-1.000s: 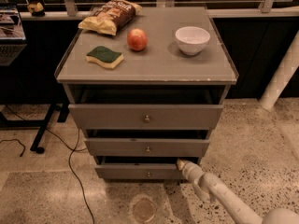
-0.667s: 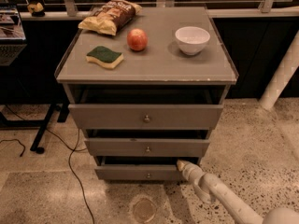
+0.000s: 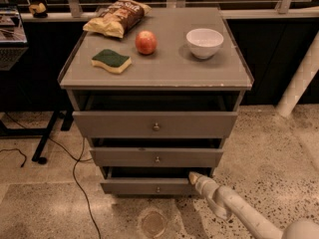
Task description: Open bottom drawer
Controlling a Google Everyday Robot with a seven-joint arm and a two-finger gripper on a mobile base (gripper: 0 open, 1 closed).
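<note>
Camera view, lower centre: gripper [image 3: 193, 177] at bottom drawer [image 3: 144, 186] upper right edge, knob [image 3: 158, 188] lower left; grip state unclear.

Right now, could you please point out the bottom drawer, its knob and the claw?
bottom drawer [image 3: 127, 186]: camera view, left half of its grey front panel.
knob [image 3: 158, 188]: camera view, middle of the round metal head.
claw [image 3: 194, 176]: camera view, tip at the drawer's upper right corner.
</note>
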